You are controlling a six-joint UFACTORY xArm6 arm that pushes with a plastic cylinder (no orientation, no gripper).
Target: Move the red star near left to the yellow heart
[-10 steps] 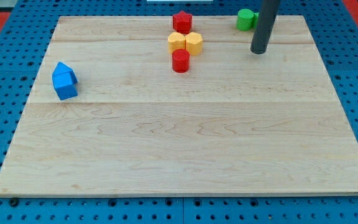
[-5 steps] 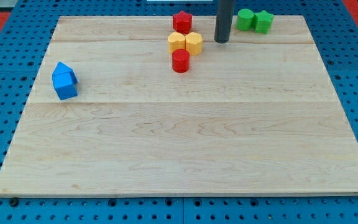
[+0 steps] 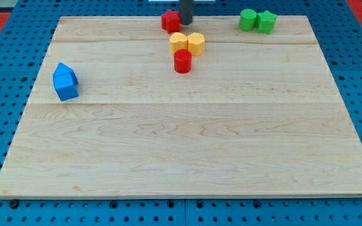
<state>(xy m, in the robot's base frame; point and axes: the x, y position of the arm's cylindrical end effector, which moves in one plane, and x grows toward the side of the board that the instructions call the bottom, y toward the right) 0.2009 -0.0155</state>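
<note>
The red star (image 3: 171, 20) lies near the board's top edge, up and left of the yellow heart (image 3: 179, 43). My tip (image 3: 185, 22) touches the red star's right side, just above the yellow blocks. A yellow hexagon (image 3: 196, 43) sits against the heart's right side. A red cylinder (image 3: 182, 61) stands just below the heart.
A green cylinder (image 3: 248, 19) and a green star-like block (image 3: 267, 21) sit together at the top right. A blue house-shaped block (image 3: 65, 81) lies at the left. The wooden board (image 3: 187, 144) rests on a blue pegboard.
My tip moved left along the top edge, from beside the green blocks to the red star. The red star has slid a little to the left.
</note>
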